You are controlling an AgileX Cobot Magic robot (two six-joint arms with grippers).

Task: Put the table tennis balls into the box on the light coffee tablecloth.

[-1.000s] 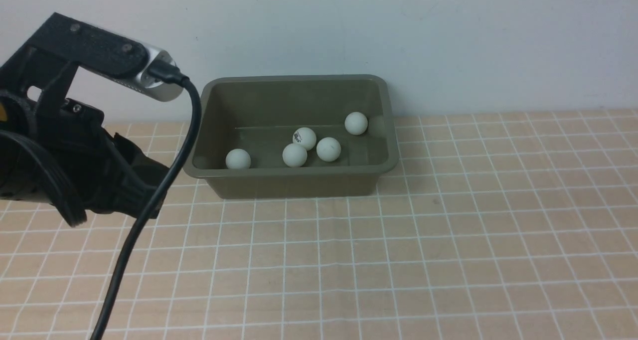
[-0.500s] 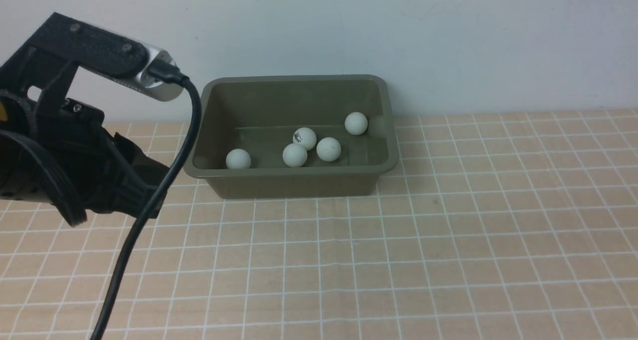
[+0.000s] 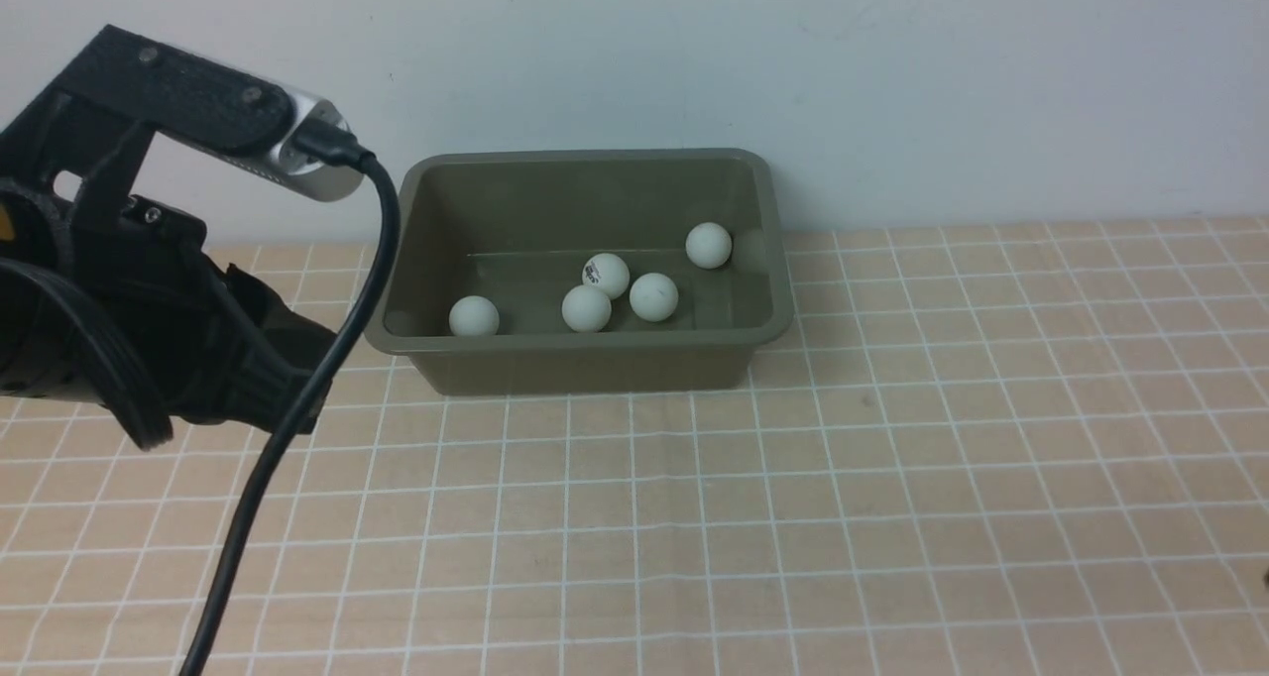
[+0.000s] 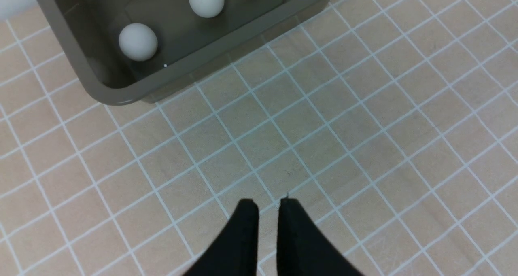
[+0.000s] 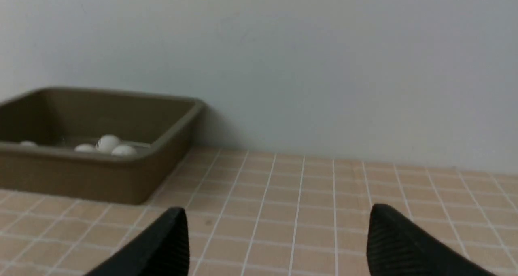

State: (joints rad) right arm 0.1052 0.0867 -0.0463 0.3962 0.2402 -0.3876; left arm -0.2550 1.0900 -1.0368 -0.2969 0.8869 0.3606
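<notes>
The olive-green box (image 3: pixel 585 371) stands at the back of the light coffee tablecloth (image 3: pixel 793 517), against the wall. Several white table tennis balls lie inside it, among them one at the near left (image 3: pixel 474 316), one with a dark logo (image 3: pixel 606 276) and one by the right wall (image 3: pixel 708 245). My left gripper (image 4: pixel 267 203) hangs shut and empty over bare cloth, just in front of the box's left corner (image 4: pixel 97 90). Three balls (image 4: pixel 138 42) show in that view. My right gripper (image 5: pixel 277 215) is open and empty, well above the cloth, right of the box (image 5: pixel 81 179).
My left arm (image 3: pixel 119 289) fills the left side of the front view, and a black cable (image 3: pixel 258 478) hangs from its wrist camera down to the front edge. A plain pale wall (image 3: pixel 892 81) runs directly behind the box.
</notes>
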